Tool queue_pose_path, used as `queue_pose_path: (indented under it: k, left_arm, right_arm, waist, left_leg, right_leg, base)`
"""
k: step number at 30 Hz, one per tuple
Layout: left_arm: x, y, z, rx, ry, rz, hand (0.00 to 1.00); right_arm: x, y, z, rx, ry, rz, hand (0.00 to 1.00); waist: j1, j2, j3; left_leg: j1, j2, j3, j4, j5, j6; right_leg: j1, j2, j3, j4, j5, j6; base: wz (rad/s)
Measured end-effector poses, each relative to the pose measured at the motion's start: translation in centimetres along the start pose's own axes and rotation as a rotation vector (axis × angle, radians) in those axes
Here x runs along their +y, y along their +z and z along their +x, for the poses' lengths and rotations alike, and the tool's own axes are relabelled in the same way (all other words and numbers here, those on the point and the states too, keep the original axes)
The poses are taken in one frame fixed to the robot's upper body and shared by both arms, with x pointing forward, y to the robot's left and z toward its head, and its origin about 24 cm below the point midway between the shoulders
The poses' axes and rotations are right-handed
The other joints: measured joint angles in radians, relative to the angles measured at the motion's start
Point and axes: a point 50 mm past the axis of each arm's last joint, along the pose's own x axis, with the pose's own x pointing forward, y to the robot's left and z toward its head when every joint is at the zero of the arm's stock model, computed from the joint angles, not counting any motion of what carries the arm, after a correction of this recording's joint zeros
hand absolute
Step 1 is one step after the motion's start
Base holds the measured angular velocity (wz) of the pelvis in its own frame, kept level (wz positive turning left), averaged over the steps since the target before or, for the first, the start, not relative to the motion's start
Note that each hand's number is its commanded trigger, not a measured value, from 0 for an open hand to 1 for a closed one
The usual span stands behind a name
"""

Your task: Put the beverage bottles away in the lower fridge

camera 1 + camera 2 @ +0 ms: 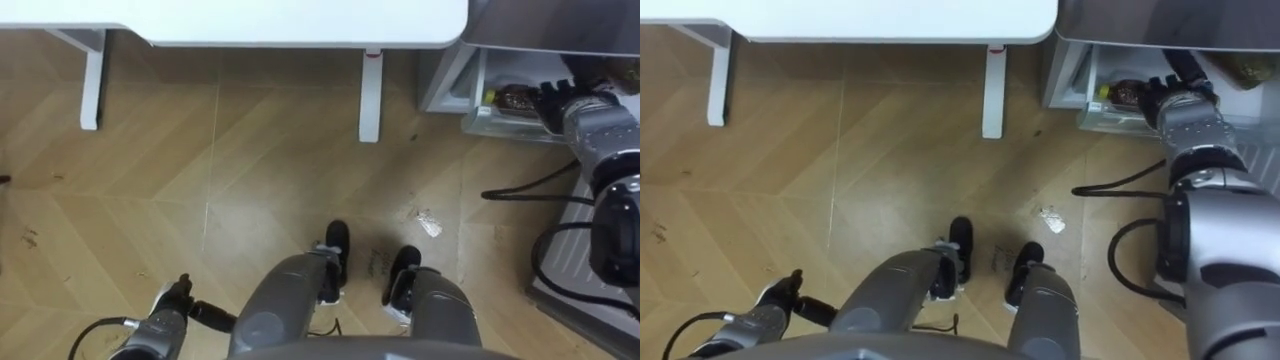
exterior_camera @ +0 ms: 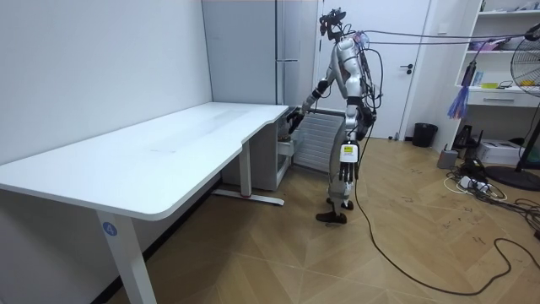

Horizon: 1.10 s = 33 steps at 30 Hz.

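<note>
A dark drink bottle (image 1: pixel 516 98) with a yellow cap lies on its side in the open lower fridge compartment (image 1: pixel 468 112), at the upper right. My right hand (image 1: pixel 562 100) reaches into that compartment and sits at the bottle's base end; whether it grips the bottle I cannot tell. In the right eye view the bottle (image 1: pixel 1126 92) and the right hand (image 1: pixel 1172 98) stand the same way. My left hand (image 1: pixel 168 312) hangs low at the lower left, relaxed and holding nothing. In the room view I stand beside the tall grey fridge (image 2: pixel 283 51), right arm stretched down towards it.
A white desk (image 1: pixel 250 20) runs across the top, its legs (image 1: pixel 370 95) on the wooden floor ahead of me. A grey ribbed panel (image 1: pixel 575 285) lies low at my right. A small scrap (image 1: pixel 428 224) lies on the floor near my feet.
</note>
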Motion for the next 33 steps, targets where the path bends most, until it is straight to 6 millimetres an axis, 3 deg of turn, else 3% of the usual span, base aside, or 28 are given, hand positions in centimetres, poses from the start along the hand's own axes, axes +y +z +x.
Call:
queue_pose_path:
  k: [2, 5, 7, 9, 13, 18, 27, 33]
  left_arm:
    - [0.1, 0.1, 0.0, -0.007, 0.014, -0.012, 0.00]
    - [0.3, -0.1, 0.0, -0.018, 0.046, -0.056, 0.00]
    - [0.5, -0.3, -0.1, -0.022, 0.066, -0.099, 0.00]
    - [0.5, -0.4, -0.1, -0.019, 0.067, -0.120, 0.00]
    - [0.3, -1.0, -0.2, -0.010, 0.062, -0.160, 0.00]
    - [0.2, -1.6, -0.3, 0.002, 0.059, -0.158, 0.00]
    - [-0.2, -1.8, -0.4, 0.018, 0.038, -0.203, 0.00]
    - [-0.3, -1.1, -0.3, -0.007, 0.021, -0.165, 0.00]
  right_arm:
    - [-0.8, 0.0, -0.1, -0.018, -0.018, -0.062, 0.00]
    - [-2.8, 0.0, -0.3, -0.058, -0.069, -0.167, 0.00]
    - [-4.6, -0.2, -0.7, -0.092, -0.125, -0.232, 0.00]
    - [-5.2, -0.3, -0.8, -0.106, -0.157, -0.260, 0.00]
    - [-6.1, -0.1, -0.9, -0.134, -0.238, -0.271, 0.00]
    - [-8.0, -0.3, -1.3, -0.136, -0.335, -0.298, 0.00]
    - [-9.2, -1.9, -1.4, -0.058, -0.356, -0.246, 0.00]
    - [-9.8, -3.6, -1.4, 0.026, -0.313, -0.074, 0.00]
  waist:
    - [-0.012, -0.003, -0.0024]
    - [-0.020, -0.023, -0.0136]
    - [-0.033, -0.033, -0.0244]
    - [-0.049, -0.036, -0.0271]
    - [-0.071, -0.034, -0.0291]
    - [-0.072, -0.029, -0.0280]
    - [-0.065, -0.021, -0.0269]
    - [-0.062, -0.028, -0.0222]
  left_leg:
    - [0.005, 0.001, 0.004, 0.009, 0.000, 0.000]
    - [0.031, 0.009, 0.030, 0.007, 0.000, 0.001]
    - [0.064, 0.017, 0.029, -0.017, -0.001, 0.001]
    - [0.081, 0.025, 0.031, -0.028, -0.001, 0.001]
    - [0.094, 0.043, 0.048, -0.025, -0.001, 0.001]
    - [0.085, 0.050, 0.054, -0.018, 0.000, -0.001]
    - [0.085, 0.049, 0.061, -0.029, 0.000, -0.002]
    - [0.049, 0.043, 0.053, -0.013, -0.004, -0.003]
  right_leg:
    - [0.017, 0.001, -0.007, -0.001, 0.000, 0.001]
    - [0.045, 0.005, -0.003, -0.020, 0.001, 0.002]
    - [0.084, 0.022, -0.006, -0.055, 0.008, 0.003]
    - [0.106, 0.034, -0.003, -0.077, 0.019, 0.002]
    - [0.125, 0.051, 0.001, -0.105, 0.043, -0.006]
    - [0.113, 0.054, 0.003, -0.102, 0.048, -0.012]
    - [0.110, 0.053, 0.006, -0.103, 0.046, -0.012]
    - [0.070, 0.044, 0.003, -0.065, 0.029, -0.013]
  base:
    - [0.11]
    - [-0.02]
    - [0.00]
    - [-0.07]
    - [-0.16]
    - [-0.06]
    - [0.00]
    - [0.06]
